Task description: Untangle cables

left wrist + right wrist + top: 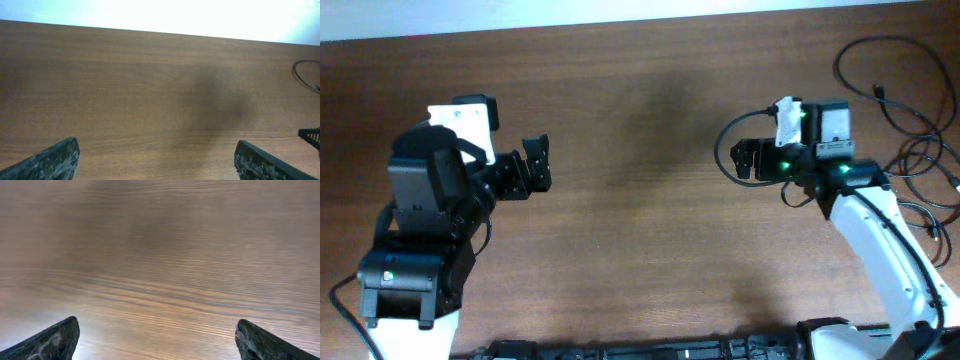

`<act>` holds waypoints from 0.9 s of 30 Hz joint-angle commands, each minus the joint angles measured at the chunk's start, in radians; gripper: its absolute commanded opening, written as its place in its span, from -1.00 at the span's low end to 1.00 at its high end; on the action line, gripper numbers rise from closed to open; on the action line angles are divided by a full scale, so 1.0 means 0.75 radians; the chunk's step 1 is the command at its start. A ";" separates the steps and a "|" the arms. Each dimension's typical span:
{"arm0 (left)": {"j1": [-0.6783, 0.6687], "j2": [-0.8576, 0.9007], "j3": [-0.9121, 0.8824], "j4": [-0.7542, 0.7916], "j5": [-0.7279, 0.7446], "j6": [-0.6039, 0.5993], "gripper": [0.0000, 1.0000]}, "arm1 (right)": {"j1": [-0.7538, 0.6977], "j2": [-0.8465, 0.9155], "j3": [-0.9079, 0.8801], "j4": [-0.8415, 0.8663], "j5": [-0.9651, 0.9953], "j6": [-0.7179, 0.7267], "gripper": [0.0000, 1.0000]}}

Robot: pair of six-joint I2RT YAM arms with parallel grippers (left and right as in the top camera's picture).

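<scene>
1. Cables (pixel 910 130): thin black cords in loose overlapping loops at the table's 2 to 3 o'clock edge, behind and beside the right arm. One small plug end shows near the top loop. Whether a true knot remains cannot be told from overhead.
2. Right gripper (pixel 744 158): fingers spread, nothing between them; it hangs over bare wood at about 2 o'clock, pointing toward centre, away from the cords. Its wrist view shows only wood grain and two fingertips (pixel 50 341).
3. Left gripper (pixel 534 166): fingers spread, empty, at about 9 o'clock, well apart from the cords. Its wrist view shows bare wood, with a black loop at the far right edge.
4. Table (pixel 640 250): brown wood, the middle free as a working area.
5. Handling note, as judgement: the right arm is nearer, so it should turn back toward 3 o'clock, pinch one outer strand near a plug end, and draw it slowly toward centre. The left should then pin the remaining loops, so the bundle does not drag along.
</scene>
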 commanded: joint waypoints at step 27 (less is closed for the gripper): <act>0.007 0.001 0.004 0.002 -0.005 -0.016 0.98 | 0.052 -0.022 0.011 0.002 0.269 -0.028 0.97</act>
